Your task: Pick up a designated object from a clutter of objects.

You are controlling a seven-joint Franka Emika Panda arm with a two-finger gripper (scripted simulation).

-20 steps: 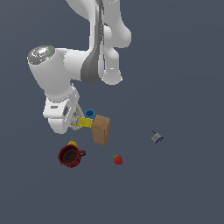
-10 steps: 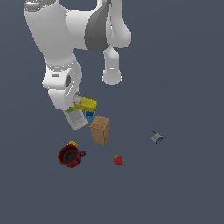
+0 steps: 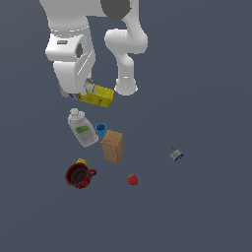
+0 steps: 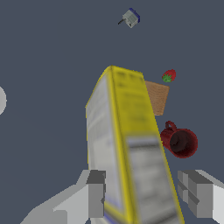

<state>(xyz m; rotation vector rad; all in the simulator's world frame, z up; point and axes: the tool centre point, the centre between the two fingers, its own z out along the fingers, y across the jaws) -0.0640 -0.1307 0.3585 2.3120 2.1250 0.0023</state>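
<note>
One arm only, so no choice of side: my gripper (image 4: 146, 199) pinches the yellow box (image 3: 96, 94) at its near end, fingers (image 4: 96, 194) on the two broad faces, long axis running straight out from the jaws and lying nearly level in the exterior view. Since half a second ago the box has risen well clear of the white bottle (image 3: 82, 128), brown box (image 3: 112, 145) and blue cup (image 3: 101, 129).

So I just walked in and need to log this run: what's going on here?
The Panda arm's gripper is shut on the yellow box, holding it in the air above the other items. Below on the surface lie the white bottle, blue cup, brown box, dark red mug, strawberry and a small grey-blue item.
</note>
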